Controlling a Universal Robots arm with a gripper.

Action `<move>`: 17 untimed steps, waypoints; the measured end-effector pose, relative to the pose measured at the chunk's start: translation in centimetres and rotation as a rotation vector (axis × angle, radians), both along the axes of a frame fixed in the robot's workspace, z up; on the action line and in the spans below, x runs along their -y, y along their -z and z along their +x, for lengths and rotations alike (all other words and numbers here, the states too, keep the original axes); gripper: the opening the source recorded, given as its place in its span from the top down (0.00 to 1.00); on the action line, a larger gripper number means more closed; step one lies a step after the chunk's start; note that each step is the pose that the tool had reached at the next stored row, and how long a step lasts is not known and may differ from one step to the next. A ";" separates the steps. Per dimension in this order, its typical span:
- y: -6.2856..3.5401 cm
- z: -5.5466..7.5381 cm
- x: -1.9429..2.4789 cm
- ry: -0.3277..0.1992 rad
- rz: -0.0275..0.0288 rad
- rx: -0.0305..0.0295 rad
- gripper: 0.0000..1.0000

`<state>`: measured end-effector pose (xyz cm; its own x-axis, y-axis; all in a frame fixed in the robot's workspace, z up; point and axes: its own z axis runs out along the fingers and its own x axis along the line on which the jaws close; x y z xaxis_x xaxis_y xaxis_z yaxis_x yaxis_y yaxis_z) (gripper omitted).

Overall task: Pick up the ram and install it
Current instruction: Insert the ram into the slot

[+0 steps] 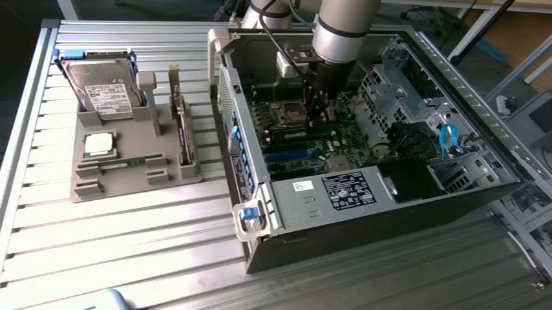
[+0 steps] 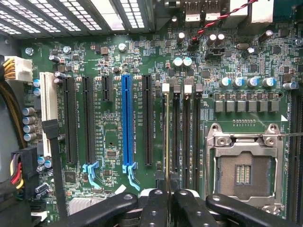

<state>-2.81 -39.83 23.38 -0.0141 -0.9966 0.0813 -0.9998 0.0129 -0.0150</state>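
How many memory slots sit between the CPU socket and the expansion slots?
4, side by side: slot one under the ram, slot two, slot three, slot four nearest the CPU socket. Others may be hidden.

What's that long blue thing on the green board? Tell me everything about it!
It is the blue slot, a long, narrow, plastic-looking socket fixed flat on the green motherboard. It lies parallel to black slots on both sides. Nothing is plugged into it. A light blue clip sits at one end.
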 end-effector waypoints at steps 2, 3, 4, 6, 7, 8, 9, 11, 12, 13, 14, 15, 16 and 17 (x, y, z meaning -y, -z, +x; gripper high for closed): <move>-0.01 0.0 0.00 0.000 -0.0001 -0.0001 0.88; -0.01 0.0 0.00 0.000 0.0001 0.0000 0.88; 0.00 0.0 0.00 0.000 0.0004 -0.0001 0.88; 0.10 -0.1 0.01 0.000 0.0042 -0.0001 0.88; 0.16 0.0 0.01 0.000 0.0059 -0.0001 0.88; 0.20 0.0 0.01 0.000 0.0072 -0.0002 0.88; 0.25 0.0 0.00 0.000 0.0084 -0.0001 0.88; 0.30 0.0 0.00 0.000 0.0090 -0.0001 0.88; 0.30 0.0 0.00 0.000 0.0090 -0.0001 0.88; 0.31 0.0 0.00 0.000 0.0091 -0.0002 0.88; 0.31 0.0 0.00 0.000 0.0091 -0.0001 0.88; 0.31 0.0 0.00 0.000 0.0091 -0.0001 0.88; 0.31 0.0 0.00 0.000 0.0092 -0.0001 0.88; 0.31 0.0 0.00 0.000 0.0092 -0.0001 0.88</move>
<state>-2.84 -39.83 23.07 -0.0140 -0.9973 0.0722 -0.9998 0.0130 -0.0148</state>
